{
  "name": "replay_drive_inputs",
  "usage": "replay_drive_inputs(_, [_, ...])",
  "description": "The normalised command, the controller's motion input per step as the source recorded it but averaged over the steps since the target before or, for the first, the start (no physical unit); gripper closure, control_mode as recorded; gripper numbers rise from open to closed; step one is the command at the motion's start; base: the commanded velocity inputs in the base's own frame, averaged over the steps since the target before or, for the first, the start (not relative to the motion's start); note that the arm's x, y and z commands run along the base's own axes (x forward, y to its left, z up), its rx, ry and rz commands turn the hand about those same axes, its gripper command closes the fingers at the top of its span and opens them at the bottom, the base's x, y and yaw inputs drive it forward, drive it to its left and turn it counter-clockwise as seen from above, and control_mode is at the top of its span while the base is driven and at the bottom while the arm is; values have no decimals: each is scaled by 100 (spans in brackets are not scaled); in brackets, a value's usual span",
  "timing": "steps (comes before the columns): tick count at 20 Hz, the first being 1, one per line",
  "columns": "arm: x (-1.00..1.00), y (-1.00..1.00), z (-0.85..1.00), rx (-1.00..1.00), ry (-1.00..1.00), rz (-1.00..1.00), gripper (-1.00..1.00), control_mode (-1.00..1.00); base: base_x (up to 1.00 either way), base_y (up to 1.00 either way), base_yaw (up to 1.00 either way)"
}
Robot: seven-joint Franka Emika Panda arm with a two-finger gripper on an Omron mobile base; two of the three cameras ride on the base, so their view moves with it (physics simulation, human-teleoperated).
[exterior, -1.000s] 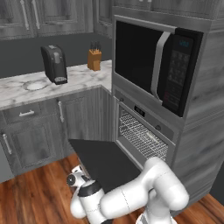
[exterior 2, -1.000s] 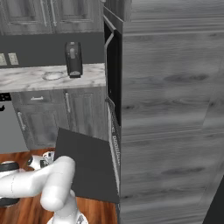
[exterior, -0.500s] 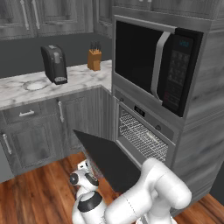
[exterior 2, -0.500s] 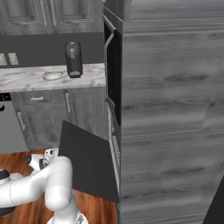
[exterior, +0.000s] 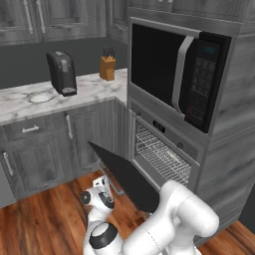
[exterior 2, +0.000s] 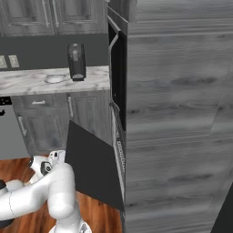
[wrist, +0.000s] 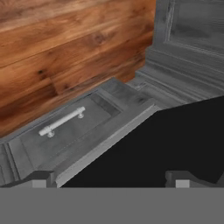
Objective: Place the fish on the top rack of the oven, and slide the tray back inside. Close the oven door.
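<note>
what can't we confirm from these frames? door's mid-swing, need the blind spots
- Fish: not discernible on the top rack in the left base view; the wires are too fine.
- Oven interior: right base view is edge-on, and only the left base view shows the racks.
- Door handle: partly hidden on the door's underside.
- Gripper contact: the hand view shows only the fingertips; touch on the door's black panel is unclear.

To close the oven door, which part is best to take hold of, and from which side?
The door stands tilted half open, hinged low at the oven, with its outer face turned toward the floor. Its handle is partly hidden. Probably best is to come from below and press that face near the free edge, far from the hinge. The open gripper sits under it.
</note>
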Motion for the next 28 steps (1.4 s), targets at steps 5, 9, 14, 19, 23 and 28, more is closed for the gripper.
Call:
replay_drive_inputs(5, [0,-100,-13,0,0,-11,-100,-100,0,0,0])
replay_drive_inputs(9, [0,-100,-27,3,0,-9,-100,-100,0,0,0])
replay_drive_inputs(14, [0,-100,-19,1,0,-8,-100,-100,0,0,0])
replay_drive_inputs(19, [0,-100,-14,0,0,-5,-100,-100,0,0,0])
replay_drive_inputs(23, [0,-100,-28,0,0,-5,-100,-100,0,0,0])
replay_drive_inputs(28, [2,-100,-49,0,0,-4,-100,-100,0,0,0])
